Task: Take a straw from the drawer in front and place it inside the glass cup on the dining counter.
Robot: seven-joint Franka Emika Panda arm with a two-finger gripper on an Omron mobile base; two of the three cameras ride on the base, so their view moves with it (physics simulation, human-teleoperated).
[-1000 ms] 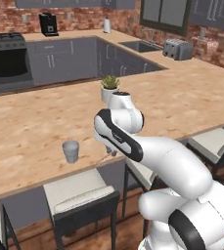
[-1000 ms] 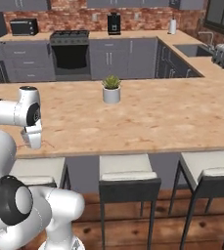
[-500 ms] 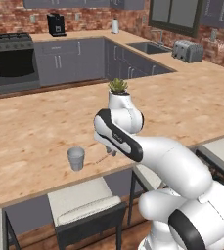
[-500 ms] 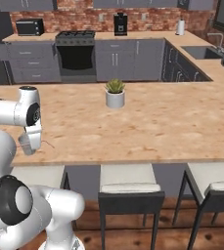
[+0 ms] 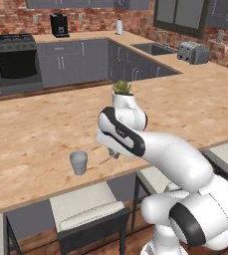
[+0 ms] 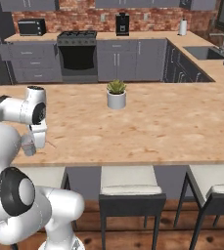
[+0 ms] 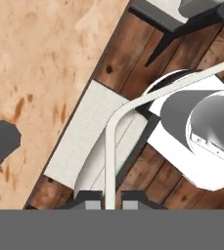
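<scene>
The glass cup (image 5: 78, 162) is a small grey tumbler standing near the front edge of the light-wood dining counter (image 5: 31, 129). My gripper (image 5: 114, 153) hangs just right of the cup, low over the counter edge, pointing down. In the right base view my gripper (image 6: 38, 142) partly covers the cup (image 6: 27, 146). In the hand view my gripper (image 7: 108, 202) is shut on the straw (image 7: 108, 161), a thin pale rod rising from between the tips over a stool and the floor. The drawer is out of view.
A white pot with a green plant (image 5: 123, 98) (image 6: 116, 99) stands mid-counter behind the arm. Cushioned stools (image 5: 88, 209) (image 6: 130, 181) (image 7: 84, 141) line the counter's near side. A toaster (image 5: 193, 52) and a sink are on the far right counter.
The whole scene has shifted in both base views, so the base has driven. My gripper stays shut beside the cup, a little nearer to it.
</scene>
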